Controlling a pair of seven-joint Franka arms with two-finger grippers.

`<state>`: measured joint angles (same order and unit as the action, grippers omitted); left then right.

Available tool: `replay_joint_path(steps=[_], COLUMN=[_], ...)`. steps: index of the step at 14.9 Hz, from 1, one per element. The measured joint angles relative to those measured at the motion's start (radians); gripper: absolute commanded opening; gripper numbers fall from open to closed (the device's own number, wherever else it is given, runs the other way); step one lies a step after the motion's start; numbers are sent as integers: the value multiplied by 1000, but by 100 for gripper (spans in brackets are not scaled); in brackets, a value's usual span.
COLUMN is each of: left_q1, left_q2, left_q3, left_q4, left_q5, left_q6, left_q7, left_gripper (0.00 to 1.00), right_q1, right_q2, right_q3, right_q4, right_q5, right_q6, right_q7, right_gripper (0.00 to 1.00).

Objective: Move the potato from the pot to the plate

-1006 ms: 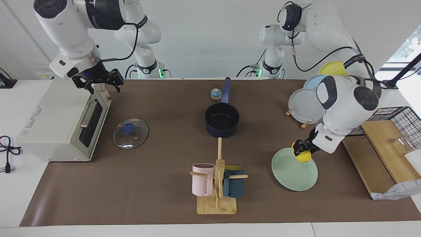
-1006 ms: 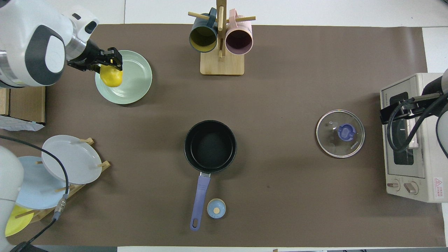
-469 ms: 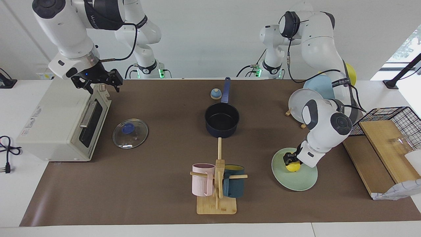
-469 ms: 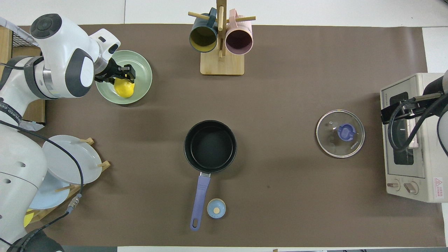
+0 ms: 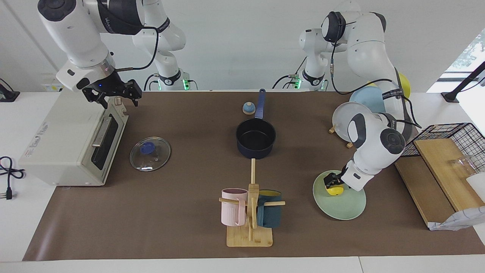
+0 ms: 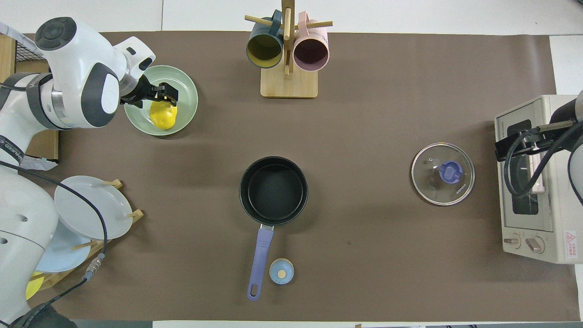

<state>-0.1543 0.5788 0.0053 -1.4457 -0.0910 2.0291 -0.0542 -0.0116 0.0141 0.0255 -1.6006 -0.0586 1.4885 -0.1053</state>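
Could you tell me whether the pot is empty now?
Empty: the pot shows only its bare black inside; the potato lies on the plate.

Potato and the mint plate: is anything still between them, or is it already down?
Nothing visible stands between them. The potato lies on the plate, with the left gripper open right above it. The pot is empty. The right gripper waits over the toaster oven.

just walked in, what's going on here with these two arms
The left gripper is low over the plate, right at the potato, which lies on the plate. Its jaws look open, so the potato seems to be let go. The pot sits empty mid-table, its lid lying toward the right arm's end. The right gripper waits, open, above the toaster oven.
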Motion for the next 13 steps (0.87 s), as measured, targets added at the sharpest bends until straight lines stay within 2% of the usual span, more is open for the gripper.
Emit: replay_joint_path(steps=[3, 8, 13], left_q1=[5, 14, 17], left_q2=[-131, -408, -598], left_q3=[10, 80, 86], left_q4=[16, 15, -41], left_q5=[0, 2, 17], left_q6=[-92, -384, -602], left_q7=[-8, -22, -9], left_gripper=[100, 100, 100], right_q1=[0, 0, -1], right_q2=[0, 0, 0], right_q3=[0, 0, 0], right_q4=[0, 0, 1], right_q5=[0, 0, 0], right_q6=[0, 0, 4], right_q7=[0, 0, 0], right_gripper=[100, 100, 100])
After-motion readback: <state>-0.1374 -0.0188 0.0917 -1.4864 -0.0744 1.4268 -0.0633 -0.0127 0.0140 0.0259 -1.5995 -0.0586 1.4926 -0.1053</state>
